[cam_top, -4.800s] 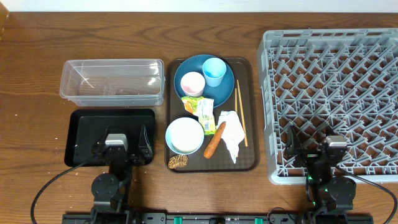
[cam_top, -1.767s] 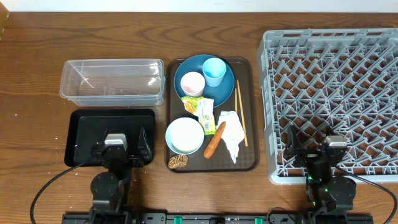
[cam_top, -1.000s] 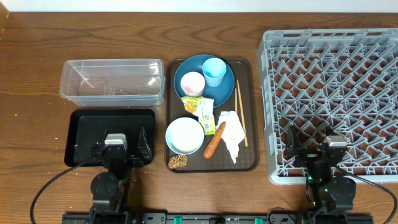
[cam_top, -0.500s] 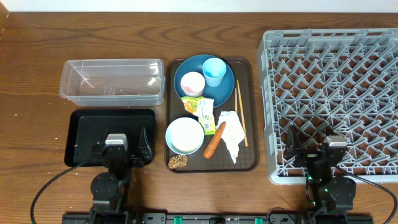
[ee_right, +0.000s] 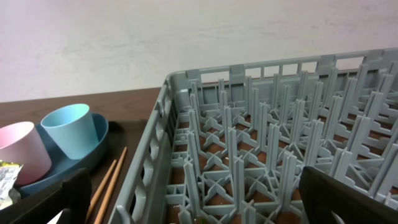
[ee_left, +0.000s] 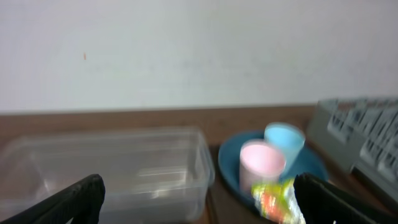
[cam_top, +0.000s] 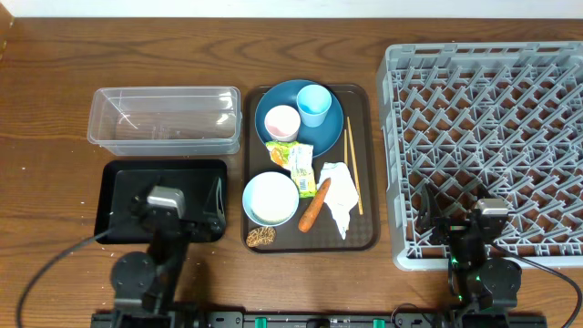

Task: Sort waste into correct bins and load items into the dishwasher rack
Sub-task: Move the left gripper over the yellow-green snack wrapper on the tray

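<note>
On the brown serving tray lie a blue plate with a pink cup and a light-blue cup, a yellow-green wrapper, a pale bowl, a carrot, a white napkin, a biscuit piece and chopsticks. My left gripper is open and empty over the black tray, behind which stands the clear tub. My right gripper is open and empty over the front edge of the grey rack.
The blurred left wrist view shows the tub, pink cup and wrapper between the open jaws. The right wrist view shows rack pegs and chopsticks between the open jaws.
My left arm has risen a little and turned over the black tray. The right arm and all objects have stayed put.
</note>
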Tool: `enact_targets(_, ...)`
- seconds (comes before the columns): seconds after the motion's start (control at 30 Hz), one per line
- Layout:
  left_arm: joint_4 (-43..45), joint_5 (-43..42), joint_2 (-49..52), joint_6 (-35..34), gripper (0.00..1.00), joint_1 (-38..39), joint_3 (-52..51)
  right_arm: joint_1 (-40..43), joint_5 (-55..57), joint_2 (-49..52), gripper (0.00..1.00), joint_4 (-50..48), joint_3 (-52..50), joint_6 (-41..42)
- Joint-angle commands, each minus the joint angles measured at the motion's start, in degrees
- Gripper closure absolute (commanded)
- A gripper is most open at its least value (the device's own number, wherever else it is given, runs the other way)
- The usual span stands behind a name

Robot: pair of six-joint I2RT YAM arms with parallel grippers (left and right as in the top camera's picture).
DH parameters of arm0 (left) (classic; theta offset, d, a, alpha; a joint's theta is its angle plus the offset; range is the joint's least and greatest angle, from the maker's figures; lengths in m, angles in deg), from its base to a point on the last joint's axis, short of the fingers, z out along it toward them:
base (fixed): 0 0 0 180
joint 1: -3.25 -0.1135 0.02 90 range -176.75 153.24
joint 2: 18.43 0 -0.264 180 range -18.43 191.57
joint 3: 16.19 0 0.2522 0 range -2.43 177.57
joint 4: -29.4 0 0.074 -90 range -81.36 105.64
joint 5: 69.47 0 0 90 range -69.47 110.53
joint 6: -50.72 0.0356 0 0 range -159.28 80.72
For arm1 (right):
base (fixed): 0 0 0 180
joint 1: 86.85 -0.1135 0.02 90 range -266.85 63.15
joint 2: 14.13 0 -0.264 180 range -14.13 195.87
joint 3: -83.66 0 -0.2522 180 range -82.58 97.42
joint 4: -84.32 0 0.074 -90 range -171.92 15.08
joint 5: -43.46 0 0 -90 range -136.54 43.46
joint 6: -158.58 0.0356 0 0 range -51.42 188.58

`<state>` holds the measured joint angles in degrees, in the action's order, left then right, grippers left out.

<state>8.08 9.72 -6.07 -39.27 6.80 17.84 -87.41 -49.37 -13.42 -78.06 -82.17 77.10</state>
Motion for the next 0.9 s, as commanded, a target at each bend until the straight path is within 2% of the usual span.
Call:
enact_targets(0.0,-3.61,-3.15,8.98,-0.02,0.02,0.02,9.51,0.17,0.0,-0.33,0.01,0.22,-0.11,-0.44)
enact_targets(0.1,-9.53,-6.88,17.97,-0.04,0.02,0.11,18.32,0.17,0.0,-0.33,0.01,0.2,-0.11,-0.44)
enact_targets(0.23,-17.03,-16.24,29.31,-0.22,0.02,0.2,29.66,0.17,0.0,-0.33,0.01,0.22,-0.11,-0.44)
enact_targets(0.37,-21.46,-20.28,36.92,-2.67,0.02,0.87,36.17,0.17,0.0,-0.33,0.01,0.22,-0.11,-0.44)
enact_targets(0.57,-23.08,-17.53,44.5,-2.64,0.02,8.07,37.18,0.17,0.0,-0.33,0.01,0.2,-0.09,-0.44)
enact_targets(0.7,-23.74,-10.16,50.23,-2.62,0.02,16.68,37.18,0.17,0.0,-0.33,0.01,0.2,-0.09,-0.44)
enact_targets(0.87,-22.88,-4.66,55.95,-2.6,0.02,22.29,37.18,0.17,0.0,-0.33,0.01,0.2,-0.11,-0.44)
